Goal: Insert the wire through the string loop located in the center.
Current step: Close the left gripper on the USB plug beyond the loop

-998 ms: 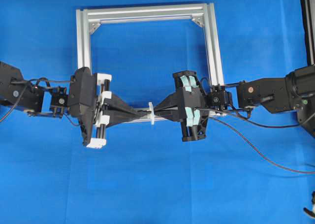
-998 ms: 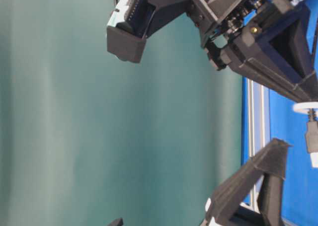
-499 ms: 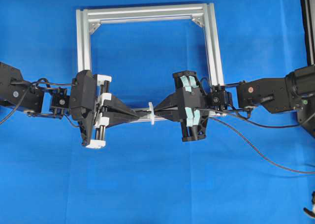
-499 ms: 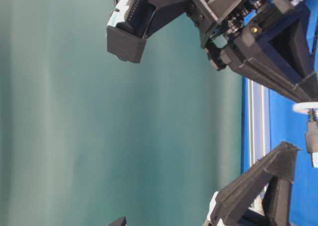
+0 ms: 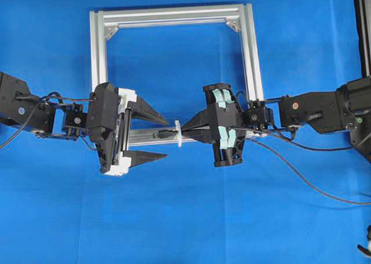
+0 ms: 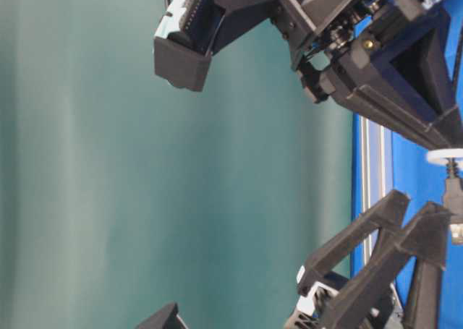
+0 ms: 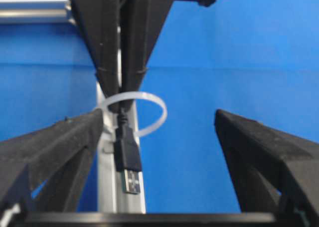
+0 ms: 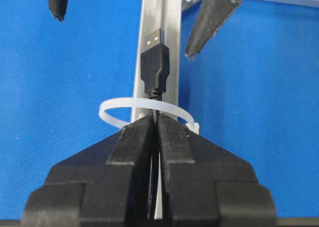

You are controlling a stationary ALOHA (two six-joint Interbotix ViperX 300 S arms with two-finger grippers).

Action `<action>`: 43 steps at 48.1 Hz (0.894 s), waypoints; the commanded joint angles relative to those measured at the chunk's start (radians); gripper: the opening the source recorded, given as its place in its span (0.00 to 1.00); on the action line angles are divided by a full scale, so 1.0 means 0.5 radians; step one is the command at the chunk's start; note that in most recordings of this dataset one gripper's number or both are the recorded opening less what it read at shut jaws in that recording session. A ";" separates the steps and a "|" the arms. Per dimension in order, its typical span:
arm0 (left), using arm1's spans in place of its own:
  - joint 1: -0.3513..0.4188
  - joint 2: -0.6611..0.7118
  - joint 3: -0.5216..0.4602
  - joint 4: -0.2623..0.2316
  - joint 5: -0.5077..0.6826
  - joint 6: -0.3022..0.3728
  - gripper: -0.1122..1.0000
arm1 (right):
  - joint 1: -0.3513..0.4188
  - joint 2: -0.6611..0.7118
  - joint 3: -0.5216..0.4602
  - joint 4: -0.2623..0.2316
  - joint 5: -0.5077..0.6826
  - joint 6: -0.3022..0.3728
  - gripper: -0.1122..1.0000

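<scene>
The wire's black plug lies along the frame's front bar, left of the string loop, a small whitish upright ring. Its cord runs through the loop into my right gripper, which is shut on the wire just right of the loop. In the right wrist view the plug points away with its metal tip forward. My left gripper is open, its two fingers straddling the plug without touching it. The loop circles the cord there.
The silver aluminium frame lies flat on the blue cloth, and the loop stands on its front bar. The slack wire trails from the right gripper toward the right edge. A dark post stands at the far right.
My left gripper was shut on the plug; it has opened wide and moved slightly right, letting the plug go. The right gripper and wire have stayed put.
</scene>
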 commanded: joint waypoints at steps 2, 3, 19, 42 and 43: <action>0.012 -0.018 -0.049 0.003 0.037 -0.009 0.94 | -0.003 -0.028 -0.031 0.000 -0.021 0.000 0.08; 0.012 -0.018 -0.052 0.003 0.043 -0.009 0.94 | -0.003 -0.028 -0.031 0.000 -0.021 -0.003 0.08; 0.018 0.012 -0.080 0.003 0.083 -0.009 0.94 | -0.003 -0.028 -0.028 0.000 -0.021 0.000 0.08; 0.018 0.206 -0.135 0.003 0.071 -0.021 0.94 | 0.000 -0.028 -0.028 0.000 -0.021 0.000 0.08; 0.018 0.206 -0.132 0.003 0.071 -0.021 0.94 | 0.000 -0.028 -0.028 0.003 -0.021 0.000 0.08</action>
